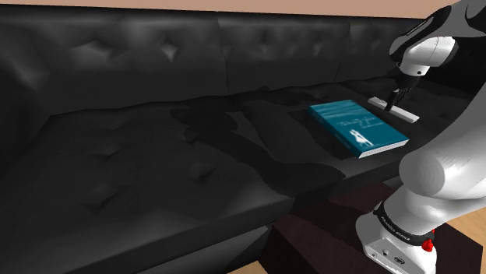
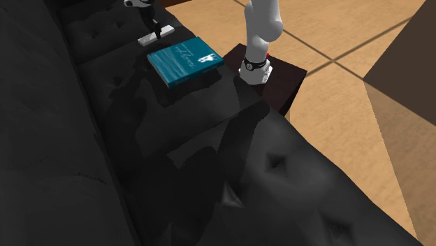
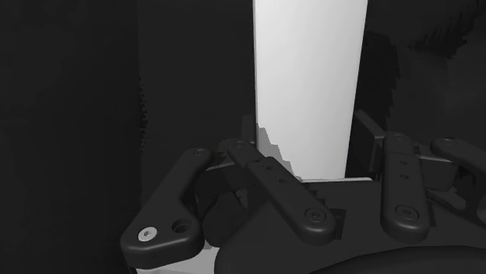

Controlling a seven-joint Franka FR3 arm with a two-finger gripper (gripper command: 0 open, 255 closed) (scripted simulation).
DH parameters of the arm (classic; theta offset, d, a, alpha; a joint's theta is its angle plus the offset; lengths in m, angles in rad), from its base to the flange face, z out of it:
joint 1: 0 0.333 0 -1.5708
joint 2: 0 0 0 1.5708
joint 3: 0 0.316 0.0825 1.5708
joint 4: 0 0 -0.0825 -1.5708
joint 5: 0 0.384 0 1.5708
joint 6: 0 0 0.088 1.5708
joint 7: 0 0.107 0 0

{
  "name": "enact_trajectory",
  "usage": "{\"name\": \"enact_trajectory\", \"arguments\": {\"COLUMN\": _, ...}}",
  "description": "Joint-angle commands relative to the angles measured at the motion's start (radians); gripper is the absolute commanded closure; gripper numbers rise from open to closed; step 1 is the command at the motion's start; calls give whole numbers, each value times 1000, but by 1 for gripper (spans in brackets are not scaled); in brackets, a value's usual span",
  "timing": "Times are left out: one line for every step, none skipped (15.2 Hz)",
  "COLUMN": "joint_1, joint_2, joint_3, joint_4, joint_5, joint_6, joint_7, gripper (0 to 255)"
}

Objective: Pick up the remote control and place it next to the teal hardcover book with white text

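In the shoulder view the remote control [image 1: 406,115], drawn as a plain white bar, lies flat on the seat of the black leather sofa [image 1: 156,163], just beyond the teal hardcover book [image 1: 357,128] and a little apart from it. The tool [image 1: 399,96] is down over the remote's middle, so I judge the step in hand to be the grasp, with the lift not yet made. The fingertips merge with the dark leather here.

In the second exterior view the tool [image 2: 156,28] stands on the remote [image 2: 147,39], whose white ends show on either side of it. The book [image 2: 185,61] lies near, between the remote and the dark stand [image 2: 279,78]. The top edge cuts off the wrist.

In the wrist view the tool [image 3: 319,156] is spread, its fingers [image 3: 401,187] standing apart on either side of the remote's [image 3: 311,78] near end. A dark gap shows at one side, so nothing is clasped. The next move calls for closing squarely across the narrow width, lifting, and setting the bar down beside the book. The remote's far end is cut off.
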Motion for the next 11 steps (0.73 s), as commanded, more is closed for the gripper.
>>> {"name": "enact_trajectory", "arguments": {"joint_1": 0, "joint_2": 0, "joint_3": 0, "joint_4": 0, "joint_5": 0, "joint_6": 1, "joint_7": 0, "gripper": 255}}
{"name": "enact_trajectory", "arguments": {"joint_1": 0, "joint_2": 0, "joint_3": 0, "joint_4": 0, "joint_5": 0, "joint_6": 1, "joint_7": 0, "gripper": 255}}
{"name": "enact_trajectory", "arguments": {"joint_1": 0, "joint_2": 0, "joint_3": 0, "joint_4": 0, "joint_5": 0, "joint_6": 1, "joint_7": 0, "gripper": 255}}
{"name": "enact_trajectory", "arguments": {"joint_1": 0, "joint_2": 0, "joint_3": 0, "joint_4": 0, "joint_5": 0, "joint_6": 1, "joint_7": 0, "gripper": 255}}
{"name": "enact_trajectory", "arguments": {"joint_1": 0, "joint_2": 0, "joint_3": 0, "joint_4": 0, "joint_5": 0, "joint_6": 1, "joint_7": 0, "gripper": 0}}
{"name": "enact_trajectory", "arguments": {"joint_1": 0, "joint_2": 0, "joint_3": 0, "joint_4": 0, "joint_5": 0, "joint_6": 1, "joint_7": 0, "gripper": 0}}
{"name": "enact_trajectory", "arguments": {"joint_1": 0, "joint_2": 0, "joint_3": 0, "joint_4": 0, "joint_5": 0, "joint_6": 1, "joint_7": 0, "gripper": 0}}
{"name": "enact_trajectory", "arguments": {"joint_1": 0, "joint_2": 0, "joint_3": 0, "joint_4": 0, "joint_5": 0, "joint_6": 1, "joint_7": 0, "gripper": 0}}
{"name": "enact_trajectory", "arguments": {"joint_1": 0, "joint_2": 0, "joint_3": 0, "joint_4": 0, "joint_5": 0, "joint_6": 1, "joint_7": 0, "gripper": 0}}
{"name": "enact_trajectory", "arguments": {"joint_1": 0, "joint_2": 0, "joint_3": 0, "joint_4": 0, "joint_5": 0, "joint_6": 1, "joint_7": 0, "gripper": 0}}
{"name": "enact_trajectory", "arguments": {"joint_1": 4, "joint_2": -17, "joint_3": -2, "joint_4": 16, "joint_5": -10, "joint_6": -30, "joint_7": 7, "gripper": 0}}
